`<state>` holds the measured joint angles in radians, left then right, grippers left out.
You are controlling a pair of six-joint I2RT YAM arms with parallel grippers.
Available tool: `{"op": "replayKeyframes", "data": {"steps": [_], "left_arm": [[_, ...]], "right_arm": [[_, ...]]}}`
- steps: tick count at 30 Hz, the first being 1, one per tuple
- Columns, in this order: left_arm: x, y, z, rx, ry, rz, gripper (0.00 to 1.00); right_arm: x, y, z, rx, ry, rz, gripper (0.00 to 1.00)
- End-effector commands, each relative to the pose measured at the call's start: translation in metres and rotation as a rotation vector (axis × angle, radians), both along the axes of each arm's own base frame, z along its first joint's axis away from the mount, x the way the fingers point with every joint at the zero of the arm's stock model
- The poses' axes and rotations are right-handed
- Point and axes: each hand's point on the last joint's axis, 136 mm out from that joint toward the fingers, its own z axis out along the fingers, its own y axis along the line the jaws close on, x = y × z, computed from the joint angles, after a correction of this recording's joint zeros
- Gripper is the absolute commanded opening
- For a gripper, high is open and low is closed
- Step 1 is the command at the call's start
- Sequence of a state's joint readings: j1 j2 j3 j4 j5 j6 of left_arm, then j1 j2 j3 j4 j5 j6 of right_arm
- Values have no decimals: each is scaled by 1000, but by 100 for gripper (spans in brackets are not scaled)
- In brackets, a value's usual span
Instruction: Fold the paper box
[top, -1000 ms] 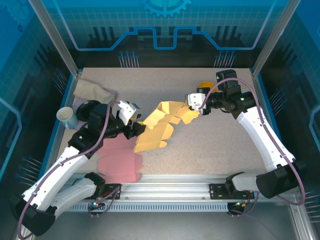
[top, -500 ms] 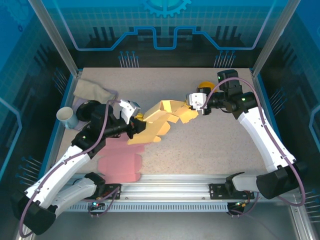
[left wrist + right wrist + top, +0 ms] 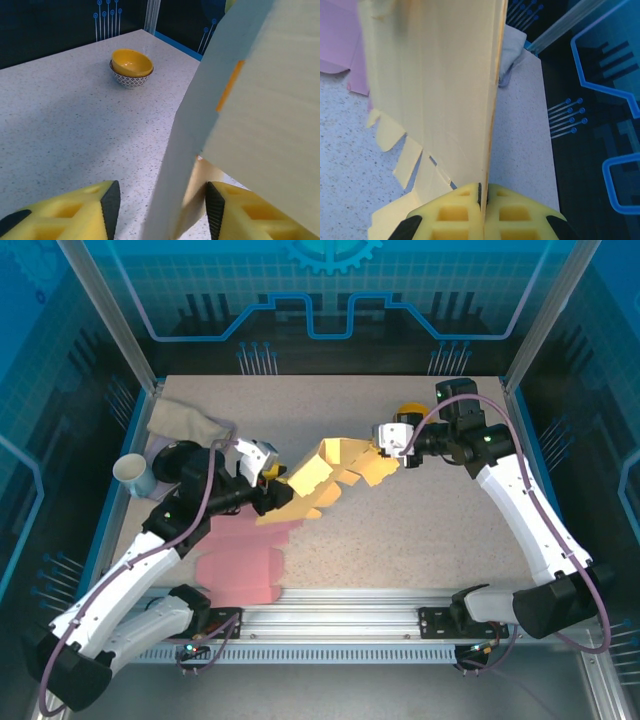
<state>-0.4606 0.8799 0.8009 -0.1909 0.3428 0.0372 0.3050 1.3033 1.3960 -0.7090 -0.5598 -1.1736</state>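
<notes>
Since the earlier frame the yellow paper box (image 3: pixel 322 478) has stayed off the surface (image 3: pixel 440 530). Its lower panels, which lay spread toward the lower centre of the top view, are now gathered into a tighter, slanting band across the middle. The left end effector (image 3: pixel 268 490) has hardly moved.

At the far left of the top view a pale cup (image 3: pixel 132 472) stands by the edge, with a grey cloth (image 3: pixel 185 420) above it; neither is involved. The left end effector sits left of centre at the lower-left end of the yellow paper box. In the left wrist view its pads (image 3: pixel 111 200) stand apart, with an upright panel rising through the gap, straddled rather than pinched. Below it, in the lower left, a pink sheet (image 3: pixel 240 560) lies flat and untouched, apparently another unfolded blank.

The yellow paper box runs from there up to the right, held clear of the surface for most of its length. Some panels stand up and toothed tabs hang loose along one edge, as the right wrist view shows. No closed walls or tucked flaps can be seen. A yellow bowl (image 3: pixel 410 412) sits just above the box's upper-right end.

The right end effector (image 3: pixel 383 448) is clamped tight on that end, its two fingers meeting on the thin edge.

The fold looks to be at an early to middle stage. The blank is lifted and partly creased, but forming the sides and locking the tabs remain.
</notes>
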Motion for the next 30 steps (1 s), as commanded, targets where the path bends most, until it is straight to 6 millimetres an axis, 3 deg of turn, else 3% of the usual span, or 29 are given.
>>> {"op": "replayKeyframes", "data": {"steps": [1,5,9,12,18,24,30], "left_arm": [[-8,6,18,20,-65,-5,54],[-28,7,25,49,-69,-62,55],[-38,13,24,79,-74,-55,55],[-22,25,18,65,-71,70,55],[19,45,-7,-65,-5,349,54],[36,43,-26,-95,37,401,54],[40,39,-63,-41,98,390,53]], "right_arm": [[22,-10,4,-30,-49,-119,0],[38,-15,-8,-121,-75,-184,0],[38,-7,-20,-205,-68,-158,0],[37,2,-36,-259,-79,-131,0],[34,14,-86,-386,-91,-81,0],[45,16,-109,-487,-73,-71,0],[52,23,-138,-543,-10,-42,0]]}}
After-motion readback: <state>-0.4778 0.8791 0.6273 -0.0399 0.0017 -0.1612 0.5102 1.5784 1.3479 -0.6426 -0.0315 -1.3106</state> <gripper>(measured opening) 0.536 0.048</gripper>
